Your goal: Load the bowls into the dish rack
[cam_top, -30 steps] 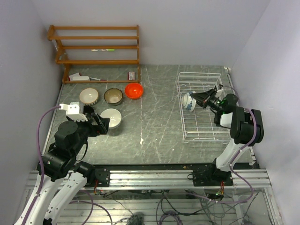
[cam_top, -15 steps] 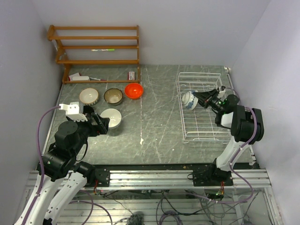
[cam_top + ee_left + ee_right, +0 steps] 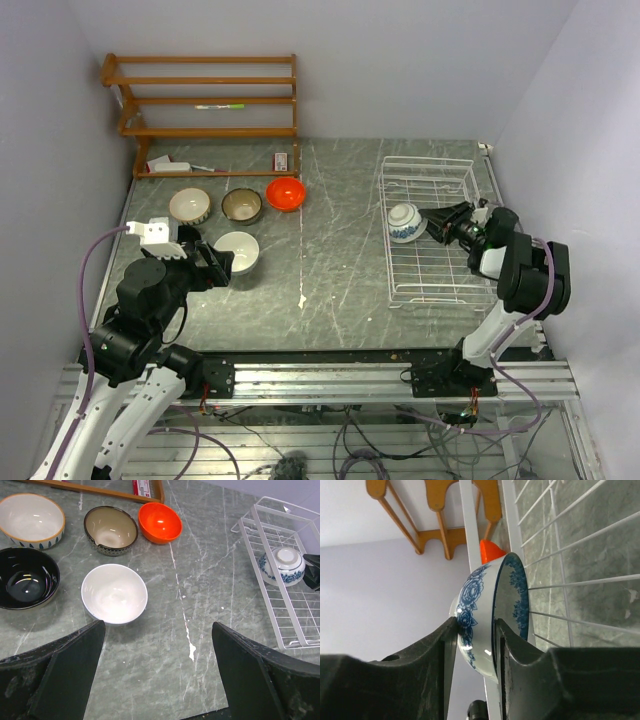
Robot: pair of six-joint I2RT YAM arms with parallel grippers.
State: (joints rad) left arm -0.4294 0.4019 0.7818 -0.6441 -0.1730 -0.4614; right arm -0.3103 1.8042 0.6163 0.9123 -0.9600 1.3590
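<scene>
Blue-and-white bowl [image 3: 404,222] upside down in dish rack [image 3: 440,272], 3 o'clock on tabletop [image 3: 340,250]. Right claw [image 3: 475,625] straddles rim; clamped or slack, cannot tell. Left claw [image 3: 157,627] apart, empty. Bowl likely ceramic: stiff, slick, chippable; pinch the rim.

We see a grey-green table [image 3: 340,260] marbled with thin white veins. The bowls on it are a bright orange-red bowl [image 3: 285,193], a tan bowl [image 3: 241,205] with a dark speckled rim, a cream bowl [image 3: 189,206] with an orange-brown rim and dark blue marks outside, a plain white bowl [image 3: 237,250] and a glossy black bowl [image 3: 27,577]. The dish rack [image 3: 428,159] is white wire, and the blue-and-white bowl [image 3: 405,222] in it has blue flowers on white. The wooden shelf [image 3: 205,100] is orange-brown, and the walls [image 3: 400,60] are pale lavender.
</scene>
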